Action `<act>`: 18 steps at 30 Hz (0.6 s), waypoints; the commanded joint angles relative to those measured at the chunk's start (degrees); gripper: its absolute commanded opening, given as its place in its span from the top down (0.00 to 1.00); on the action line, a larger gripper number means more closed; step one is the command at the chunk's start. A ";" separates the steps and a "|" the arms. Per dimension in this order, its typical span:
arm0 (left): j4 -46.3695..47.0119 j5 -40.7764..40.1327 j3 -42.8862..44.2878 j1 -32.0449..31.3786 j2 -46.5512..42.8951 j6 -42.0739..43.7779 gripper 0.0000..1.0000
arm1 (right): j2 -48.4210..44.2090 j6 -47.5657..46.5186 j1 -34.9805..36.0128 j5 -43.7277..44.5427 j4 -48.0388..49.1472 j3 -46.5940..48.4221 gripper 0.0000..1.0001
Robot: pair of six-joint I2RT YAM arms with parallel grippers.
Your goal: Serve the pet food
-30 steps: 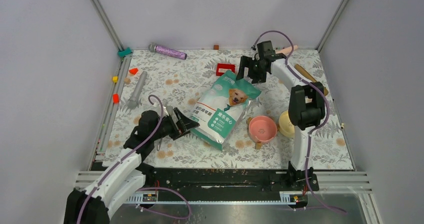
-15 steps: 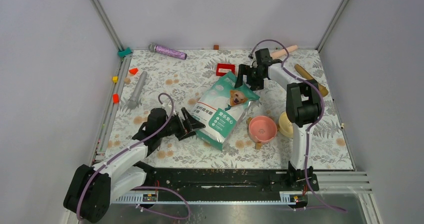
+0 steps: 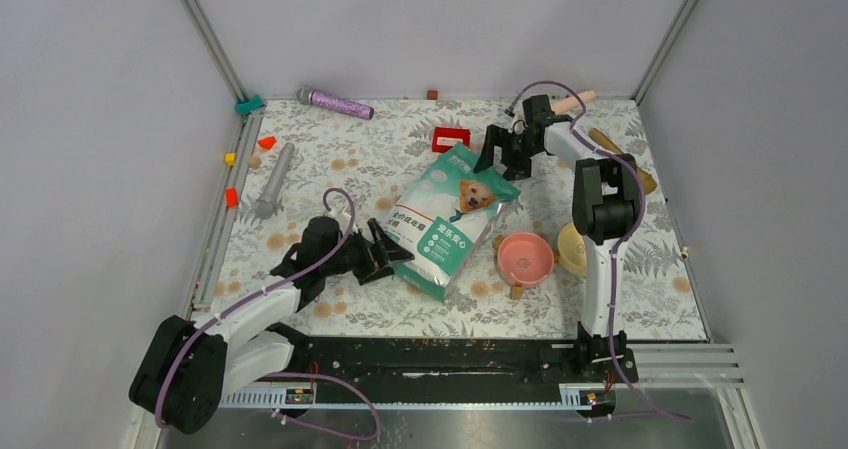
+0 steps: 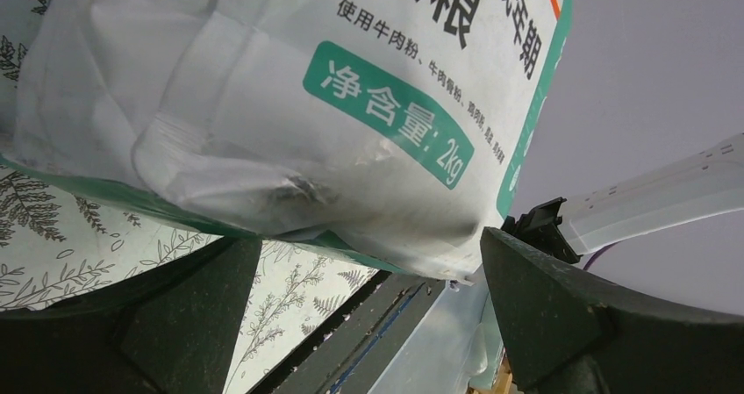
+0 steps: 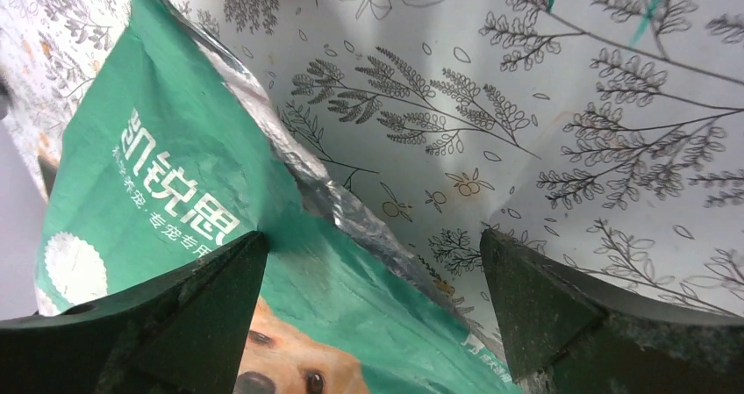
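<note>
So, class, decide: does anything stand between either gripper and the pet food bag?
Nothing visible does. The left gripper is open at the near left end of the bag, and the right gripper is open at its far corner. Each wrist view shows the bag right ahead. The kibble is hidden inside it.

**Two white-and-black robot arms (image 3: 598, 274) trailing purple cables**

Behind the left gripper (image 3: 392, 252) and the right gripper (image 3: 502, 162), white tubular links (image 3: 245, 314) are alternating with chunky black joint housings (image 3: 603, 209). A thin purple cable (image 3: 336, 191) is looping back from each wrist. Close up, the fingers (image 4: 544, 315) are showing as matte, dark wedges with blunt tips.
</note>
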 commanded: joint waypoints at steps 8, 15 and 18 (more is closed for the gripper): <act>4.64 -2.64 3.76 -0.72 3.57 1.48 0.01 | 2.23 1.72 0.04 -14.08 -1.16 0.55 0.12; 4.02 -7.11 5.60 -0.84 8.11 3.21 0.01 | -9.13 5.83 1.24 -21.30 3.79 -7.00 1.00; 5.60 -7.43 5.78 -0.79 9.65 3.11 0.02 | -17.33 7.02 2.29 -21.35 5.34 -10.45 1.00</act>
